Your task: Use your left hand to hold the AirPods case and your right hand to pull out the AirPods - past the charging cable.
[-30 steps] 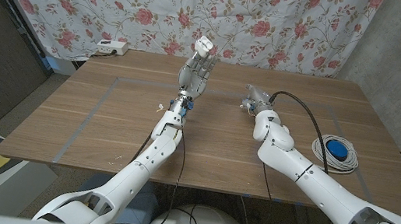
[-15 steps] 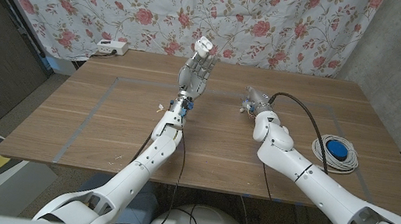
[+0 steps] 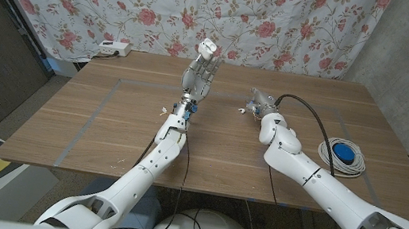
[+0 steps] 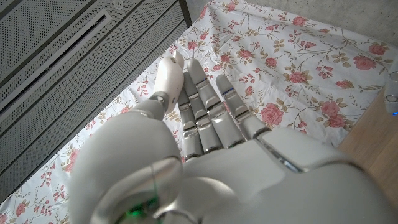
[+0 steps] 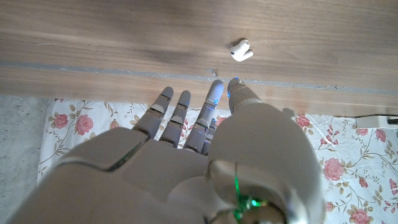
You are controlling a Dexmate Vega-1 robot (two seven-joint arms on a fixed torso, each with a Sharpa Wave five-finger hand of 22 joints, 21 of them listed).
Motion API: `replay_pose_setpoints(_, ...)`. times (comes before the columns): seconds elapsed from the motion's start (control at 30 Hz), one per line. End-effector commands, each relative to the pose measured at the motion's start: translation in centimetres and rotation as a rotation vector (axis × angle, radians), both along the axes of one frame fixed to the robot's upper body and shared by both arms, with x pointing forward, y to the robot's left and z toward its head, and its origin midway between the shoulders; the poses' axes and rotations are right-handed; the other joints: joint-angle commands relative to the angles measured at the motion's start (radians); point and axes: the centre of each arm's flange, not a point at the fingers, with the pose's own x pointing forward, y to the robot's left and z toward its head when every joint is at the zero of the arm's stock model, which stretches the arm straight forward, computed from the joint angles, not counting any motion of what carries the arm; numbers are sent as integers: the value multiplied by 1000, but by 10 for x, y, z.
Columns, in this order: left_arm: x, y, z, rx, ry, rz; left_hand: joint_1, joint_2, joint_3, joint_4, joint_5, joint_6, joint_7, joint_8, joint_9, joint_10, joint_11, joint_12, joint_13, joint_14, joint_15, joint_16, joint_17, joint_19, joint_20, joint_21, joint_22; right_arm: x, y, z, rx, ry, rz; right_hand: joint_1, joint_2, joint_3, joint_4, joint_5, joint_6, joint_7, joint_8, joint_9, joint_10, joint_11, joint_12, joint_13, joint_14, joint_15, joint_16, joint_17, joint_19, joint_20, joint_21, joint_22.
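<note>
One earbud (image 5: 241, 52) beyond right hand (image 5: 205, 118)

Even, soft indoor light (faint shadows); wrist views blur close up.

Case (image 3: 209, 48) partly hidden by left hand (image 3: 201, 72) fingers (image 4: 205, 106); lid state unclear. Right hand (image 3: 259, 103) small in head view, finger pose unclear. Small white thing (image 3: 162, 110) on worktop (image 3: 108, 117) beside left wrist too small to identify. Cable (image 3: 340, 157) coil cut by right forearm.
</note>
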Motion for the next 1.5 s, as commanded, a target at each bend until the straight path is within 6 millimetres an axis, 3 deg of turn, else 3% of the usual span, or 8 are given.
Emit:
replay_pose_setpoints(0.03, 3, 1, -2, 2, 9, 11, -6, -17, 38, -52, -1, 86, -55, 51, 256, 49, -40, -3, -4, -4, -2, -5, -1, -2, -5, 4, 3, -2, -1, 3, 8, -3, 1, -8, 3, 2, 2, 7, -4, -3, -1, 5, 0, -4, -6, -5, -4, -103, -1, 3, -2, 4, -2, 2)
replay_pose_setpoints(0.63, 9, 0, -3, 3, 12, 4, 9, -42, 13, -107, -2, 89, -57, 43, 235, 44, -46, -15, -18, -16, -5, -5, -6, -2, -9, 9, 2, 2, 1, 3, 9, 10, 2, -12, 5, 2, -2, 11, -3, -4, 1, 5, 4, -1, -17, -30, -4, -103, -3, 1, -5, 8, 0, 1)
replay_pose_setpoints(0.93, 11, -2, -2, 3, 4, -6, 26, -23, 10, -125, 0, 99, -60, 44, 226, 49, -44, -12, -16, -17, -8, 0, -4, -3, -7, 10, 2, 1, 1, 5, 9, 0, 3, -15, 7, 1, -2, 13, -4, -5, 1, 5, 5, -2, -22, -41, -5, -103, -4, 1, -7, 7, 0, 1)
replay_pose_setpoints(1.5, 12, -4, -7, -6, 11, -21, 8, -49, -22, -134, -1, 83, -63, 34, 211, 36, -51, -21, -21, -23, -3, -8, -21, -4, -8, 13, 2, -15, 8, 20, 3, -56, 37, -19, 6, 1, -5, 15, -4, -4, 2, 5, 9, 0, -29, -60, -3, -103, -6, 0, -9, 15, 1, 1)
